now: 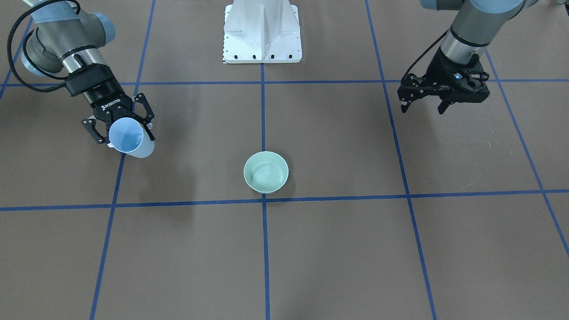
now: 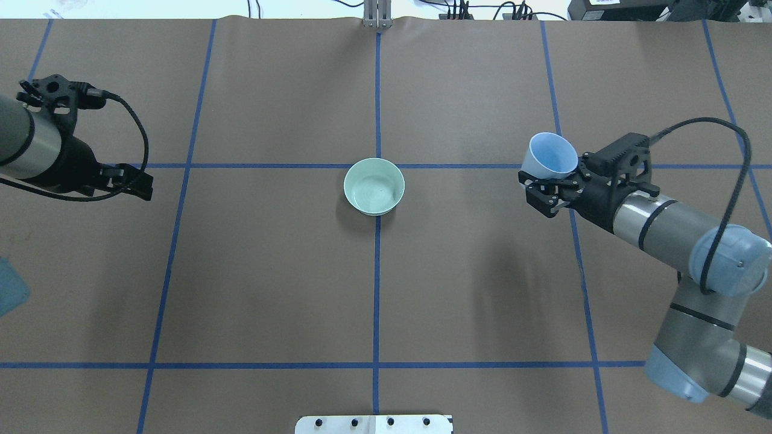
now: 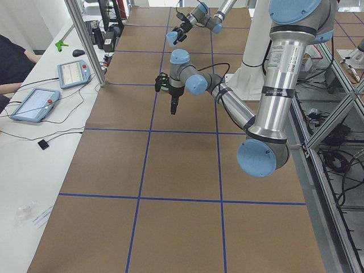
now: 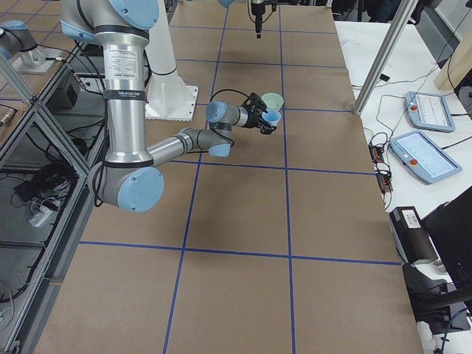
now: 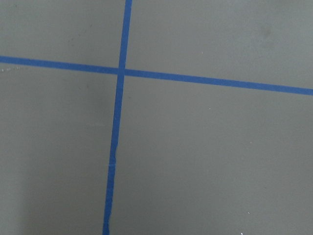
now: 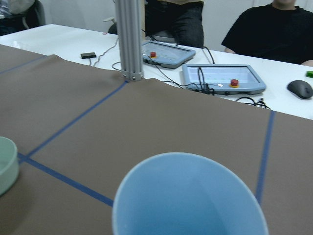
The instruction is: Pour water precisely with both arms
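Water point(image 1: 265, 177): none visible inside pale green round bowl point(image 1: 249, 166), frame centre. Pale blue plastic cup point(image 1: 129, 138), tilted, seemingly empty, clamped in right gripper point(image 1: 126, 129), frame left. Left gripper point(image 1: 422, 106), upper right: spread, empty. Pour apparently not yet begun; next, carry cup towards bowl.

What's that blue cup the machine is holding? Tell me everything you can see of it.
The cup is pale blue, smooth and plain, with no handle, wider at its mouth than its base; it looks like plastic. The right claw grips its sides, holding it tilted above the table, well apart from the green bowl. Its inside looks empty.
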Robot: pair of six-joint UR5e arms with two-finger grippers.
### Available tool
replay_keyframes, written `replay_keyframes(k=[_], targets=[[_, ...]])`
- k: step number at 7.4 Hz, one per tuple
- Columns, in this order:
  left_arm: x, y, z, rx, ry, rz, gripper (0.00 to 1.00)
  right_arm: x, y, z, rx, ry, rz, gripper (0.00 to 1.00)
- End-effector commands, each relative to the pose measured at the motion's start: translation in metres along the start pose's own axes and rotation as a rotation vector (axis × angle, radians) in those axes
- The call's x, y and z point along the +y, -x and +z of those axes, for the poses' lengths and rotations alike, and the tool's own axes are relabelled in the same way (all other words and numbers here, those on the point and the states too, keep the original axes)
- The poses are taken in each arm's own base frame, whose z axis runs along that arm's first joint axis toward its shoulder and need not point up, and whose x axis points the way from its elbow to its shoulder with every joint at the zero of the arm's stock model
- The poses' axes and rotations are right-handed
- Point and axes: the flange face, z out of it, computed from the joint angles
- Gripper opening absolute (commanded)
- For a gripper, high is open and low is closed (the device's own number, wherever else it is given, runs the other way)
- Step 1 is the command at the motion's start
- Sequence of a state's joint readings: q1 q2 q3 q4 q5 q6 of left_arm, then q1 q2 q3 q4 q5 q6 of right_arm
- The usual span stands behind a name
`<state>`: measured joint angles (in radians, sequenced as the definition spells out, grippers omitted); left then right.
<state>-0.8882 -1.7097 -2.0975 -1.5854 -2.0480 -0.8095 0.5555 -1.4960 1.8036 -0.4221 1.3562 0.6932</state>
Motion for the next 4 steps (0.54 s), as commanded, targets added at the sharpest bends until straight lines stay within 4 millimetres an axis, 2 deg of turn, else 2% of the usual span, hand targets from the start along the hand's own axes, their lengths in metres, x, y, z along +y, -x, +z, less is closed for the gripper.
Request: replay_keyframes(k=[1, 2, 3, 4], targets=[[-0.005, 0.067, -0.005, -0.064, -0.004, 0.134, 1.0, -0.036, 0.051, 0.035, 0.009, 0.068, -0.016, 0.0], [-0.012, 0.083, -0.008, -0.076, -0.009, 0.143, 1.0, -0.043, 0.084, 0.051, 0.018, 0.118, -0.031, 0.0], [-0.015, 0.091, -0.001, -0.088, 0.001, 0.132, 1.0, -0.049, 0.115, 0.061, 0.014, 0.157, -0.042, 0.0], [-0.017, 0.096, 0.0, -0.092, 0.003, 0.122, 1.0, -0.044, 0.142, 0.067, 0.003, 0.197, -0.055, 0.0]])
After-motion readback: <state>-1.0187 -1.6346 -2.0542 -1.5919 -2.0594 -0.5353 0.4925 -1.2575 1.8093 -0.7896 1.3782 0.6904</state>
